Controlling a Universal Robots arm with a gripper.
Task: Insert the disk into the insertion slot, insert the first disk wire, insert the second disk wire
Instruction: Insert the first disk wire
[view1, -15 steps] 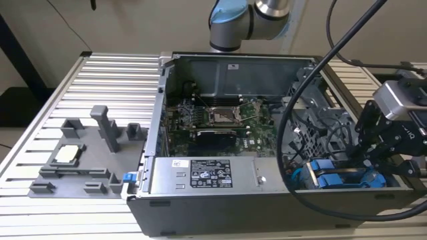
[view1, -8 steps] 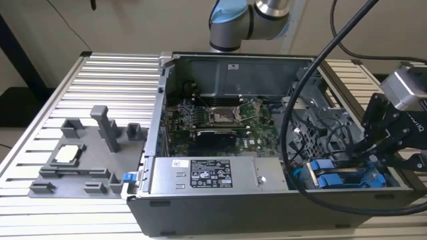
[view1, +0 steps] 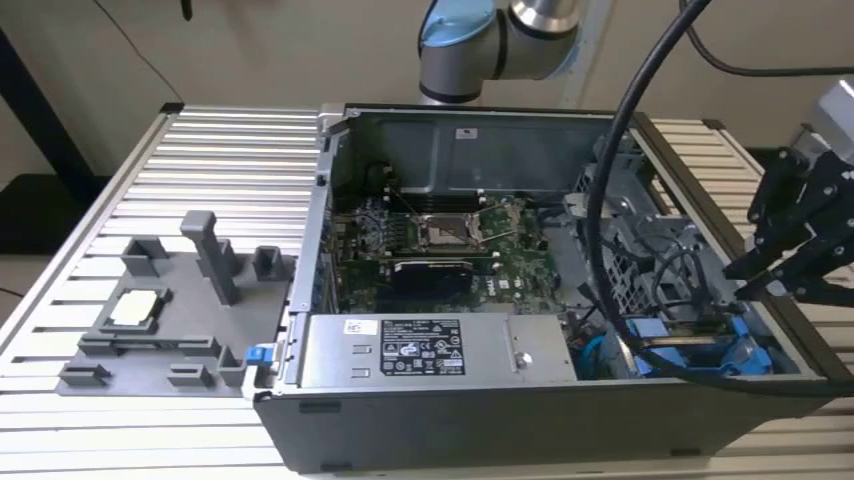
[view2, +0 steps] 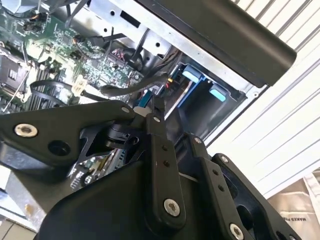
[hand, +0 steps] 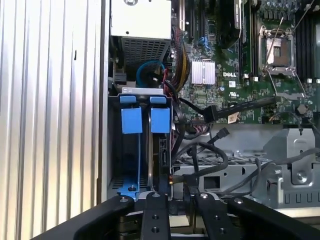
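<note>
The disk (hand: 160, 122) is seen seated on edge in the insertion slot (hand: 142, 91), at the corner of the case (view1: 400, 420) toward the exterior view's right. Its long edge is directed straight toward the end effector (hand: 173, 194), which is poised just beside its connector end, among loose cables (hand: 210, 150). Whether the end effector is spread or pinching cannot be told.

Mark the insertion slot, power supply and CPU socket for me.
insertion slot (hand: 142, 90): first wrist view, grey metal rim of the opening.
power supply (view1: 407, 350): exterior view, label on its top face.
CPU socket (view1: 447, 232): exterior view, centre of the socket.
</note>
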